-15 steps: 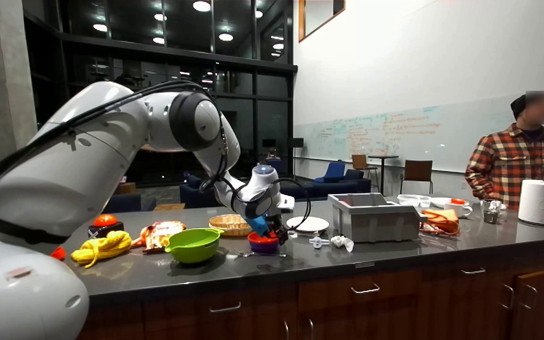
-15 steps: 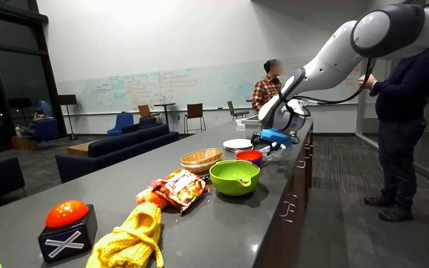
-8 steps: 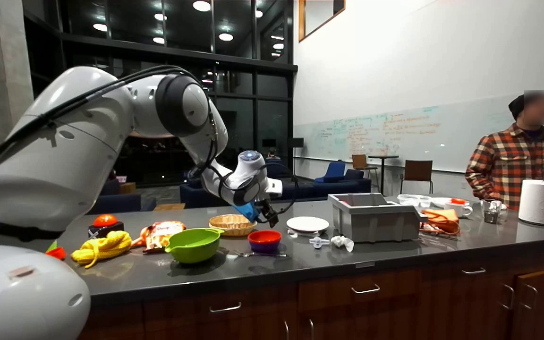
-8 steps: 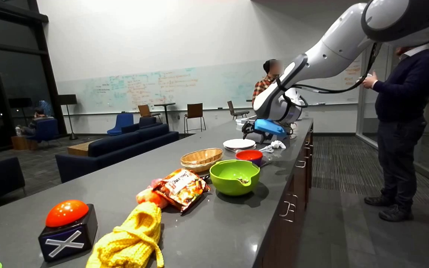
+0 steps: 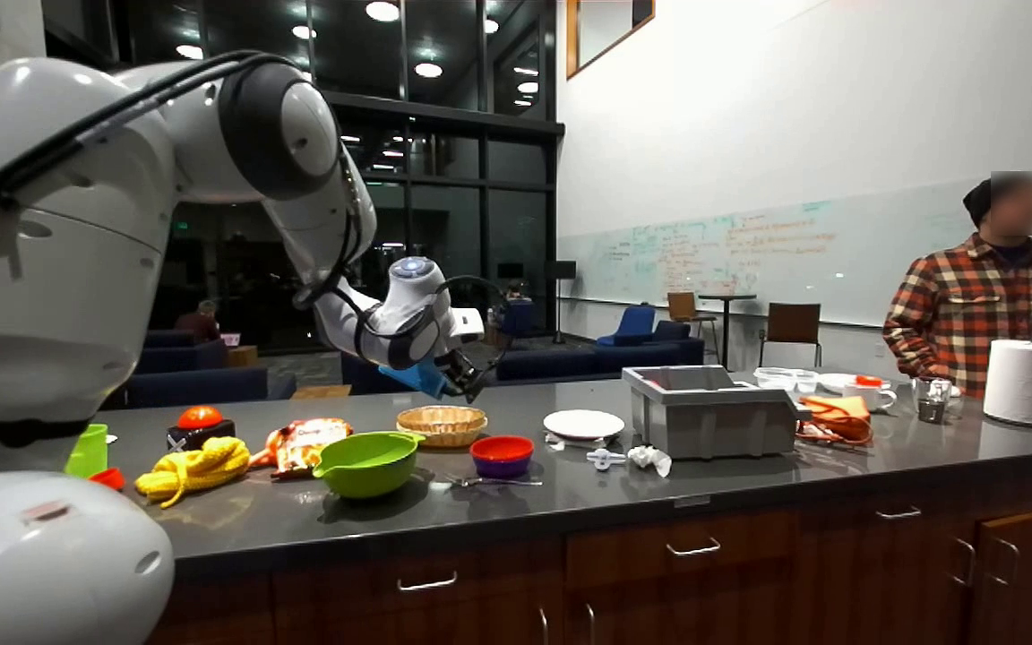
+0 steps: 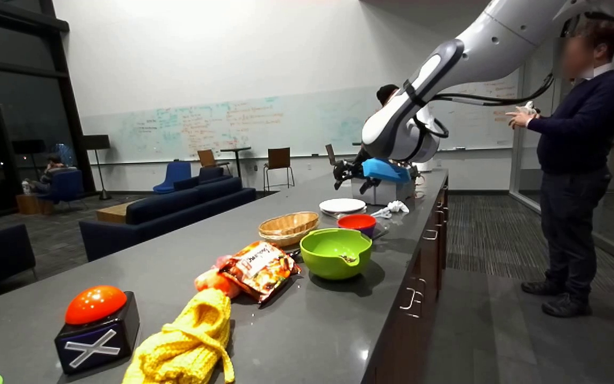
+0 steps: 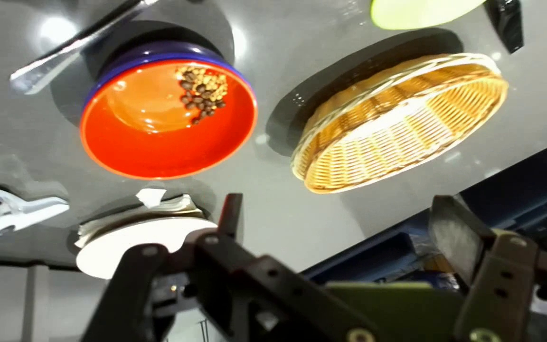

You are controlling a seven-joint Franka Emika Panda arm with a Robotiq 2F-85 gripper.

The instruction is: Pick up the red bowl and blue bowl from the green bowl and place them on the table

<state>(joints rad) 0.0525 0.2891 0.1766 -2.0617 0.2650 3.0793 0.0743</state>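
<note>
In an exterior view, a broad white wall (image 6: 221,48) rises behind and above the gripper (image 6: 350,189), and across it runs a whiteboard (image 6: 301,124) with teal and orange marker writing (image 6: 248,120). Left of the gripper there, a long dark-blue sofa (image 6: 190,216) stands, with a brighter blue chair (image 6: 176,176), a brown chair (image 6: 279,159) and a small pedestal table (image 6: 236,150) beyond it. Well to the gripper's right, and lower, lies finely striped grey carpet (image 6: 488,234). In an exterior view, dark windows (image 5: 444,224) climb behind and above the gripper, round white lights (image 5: 382,12) bright in their upper part; a wood-framed opening (image 5: 607,36) sits high to its right.
</note>
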